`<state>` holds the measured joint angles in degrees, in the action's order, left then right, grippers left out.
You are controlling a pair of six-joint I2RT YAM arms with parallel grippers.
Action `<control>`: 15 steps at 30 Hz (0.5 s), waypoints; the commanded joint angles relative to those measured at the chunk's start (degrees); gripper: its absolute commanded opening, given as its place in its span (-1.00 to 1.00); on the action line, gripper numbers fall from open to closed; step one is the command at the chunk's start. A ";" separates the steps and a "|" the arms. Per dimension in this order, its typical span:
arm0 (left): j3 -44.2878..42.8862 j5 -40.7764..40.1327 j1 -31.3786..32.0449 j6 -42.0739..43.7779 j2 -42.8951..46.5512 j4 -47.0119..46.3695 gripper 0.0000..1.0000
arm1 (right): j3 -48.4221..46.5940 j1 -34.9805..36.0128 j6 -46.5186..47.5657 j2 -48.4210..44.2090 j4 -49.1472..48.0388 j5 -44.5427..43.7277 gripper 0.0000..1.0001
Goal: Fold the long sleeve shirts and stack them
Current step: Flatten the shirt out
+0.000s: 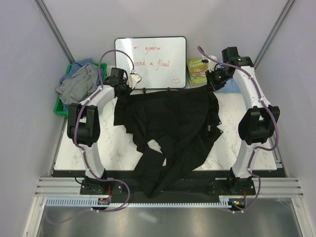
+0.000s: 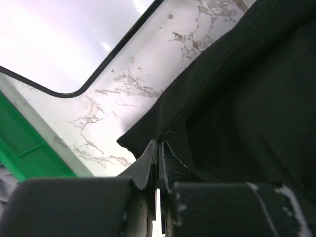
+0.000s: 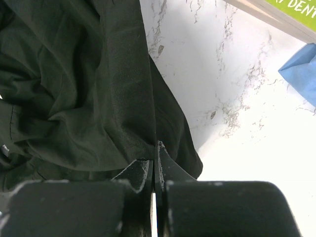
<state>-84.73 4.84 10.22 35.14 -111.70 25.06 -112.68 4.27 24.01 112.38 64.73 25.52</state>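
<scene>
While the black shirt (image 1: 168, 128) lies rumpled across the marble table (image 1: 112, 148), one sleeve trailing over the near edge, no fold looks made yet. The left gripper (image 2: 158, 147) and right gripper (image 3: 154, 149) each pinch a far corner, jaws clamped on the cloth. The grey and blue shirts (image 1: 79, 81) sit heaped in the green bin (image 1: 60, 107), so nearly everything seems left.

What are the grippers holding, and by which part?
Both hold the black shirt by its far edge: left gripper near its left corner, right gripper near its right corner.
</scene>
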 commanded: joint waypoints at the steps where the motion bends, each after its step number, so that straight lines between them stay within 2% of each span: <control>1: -2.90 5.00 -2.39 -0.50 3.76 3.23 -0.97 | -2.19 0.12 0.42 -1.01 0.22 -0.12 -1.00; 9: -0.09 10.10 -6.61 -1.83 14.92 7.10 -0.96 | 4.92 -2.95 -1.94 -4.10 -4.25 1.11 -1.00; 12: 1.67 11.33 -6.79 -1.65 15.90 7.64 -0.96 | 5.98 -2.96 -3.96 -3.49 -7.59 2.07 -1.00; 15: 0.27 11.51 -6.61 -4.01 14.24 7.55 -0.96 | 2.93 -2.61 -7.13 -0.50 -9.71 2.96 -1.00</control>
<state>-84.47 13.89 3.25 34.09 -96.42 31.27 -107.15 1.26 21.04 110.87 60.29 26.24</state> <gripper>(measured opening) 0.025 0.010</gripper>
